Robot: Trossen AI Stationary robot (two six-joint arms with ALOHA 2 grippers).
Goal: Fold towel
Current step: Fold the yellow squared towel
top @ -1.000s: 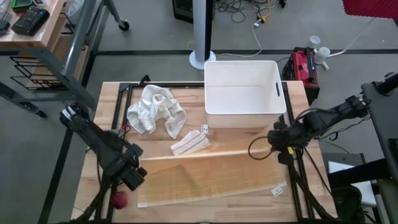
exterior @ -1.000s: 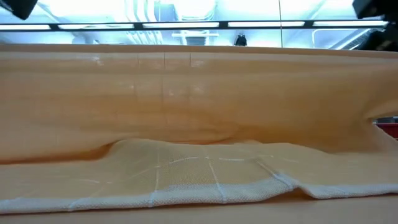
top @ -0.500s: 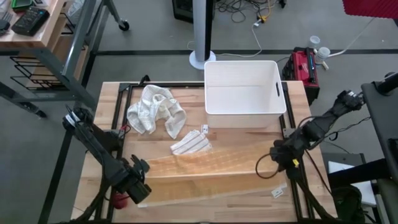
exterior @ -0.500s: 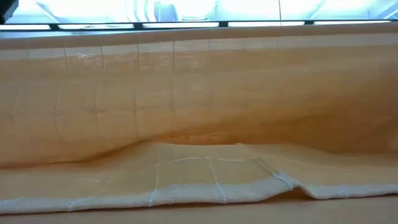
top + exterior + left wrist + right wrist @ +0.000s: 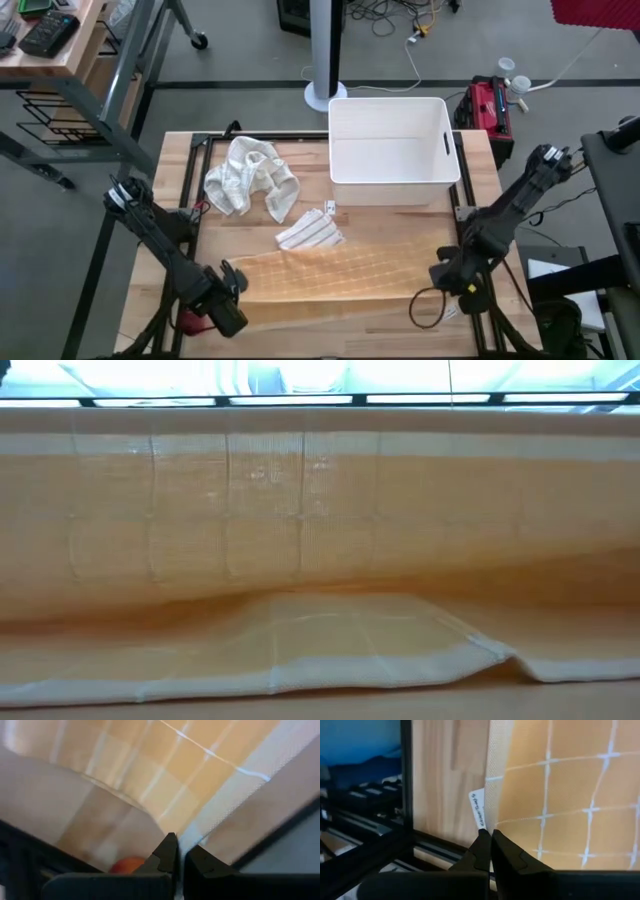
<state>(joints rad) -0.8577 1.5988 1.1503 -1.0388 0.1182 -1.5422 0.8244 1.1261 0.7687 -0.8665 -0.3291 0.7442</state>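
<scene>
Pinching woven orange grid-lined towel (image 5: pixel 340 275): left pincer (image 5: pixel 232 300), right pincer (image 5: pixel 447 282).

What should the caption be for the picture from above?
Two grippers, left gripper and right gripper, pull an orange towel across the table.

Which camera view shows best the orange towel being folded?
The high view: the orange towel shows whole between both grippers. The low view shows only its raised fold filling the frame; the wrist views show only pinched corners.
</scene>
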